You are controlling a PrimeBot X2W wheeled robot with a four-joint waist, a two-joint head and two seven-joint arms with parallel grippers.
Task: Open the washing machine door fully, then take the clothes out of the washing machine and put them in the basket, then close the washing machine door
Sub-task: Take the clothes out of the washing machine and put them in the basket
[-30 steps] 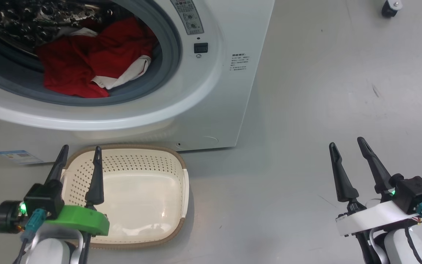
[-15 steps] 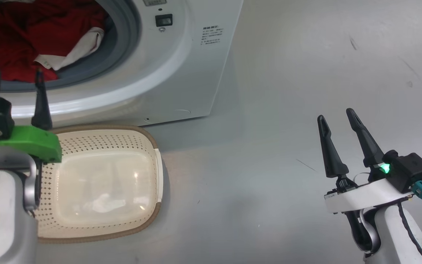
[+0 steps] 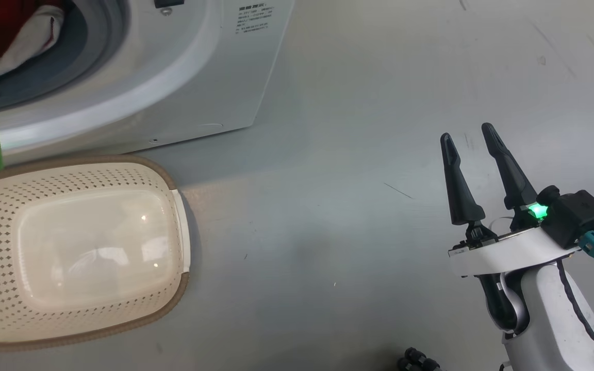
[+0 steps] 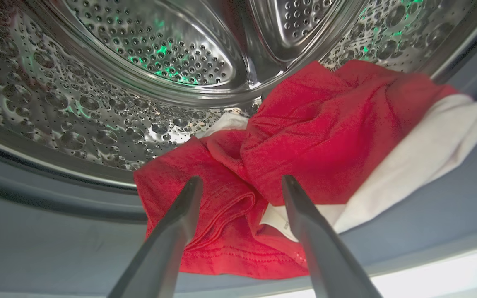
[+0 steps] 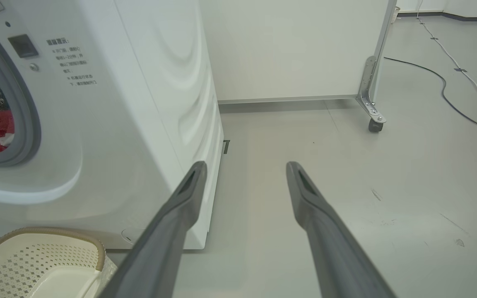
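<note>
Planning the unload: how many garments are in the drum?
1: the clothes, red with white trim, bunched at the front of the drum and spilling onto the grey seal, just ahead of the open left gripper. Something smaller could be hidden beneath its folds.

head cam shifts so the washing machine (image 3: 183, 67) and basket (image 3: 70, 178) slide left in frame, left gripper (image 4: 241, 180) moves from over the basket to the drum (image 4: 160, 49), fingers now pointing at the clothes (image 4: 313, 132)
</note>
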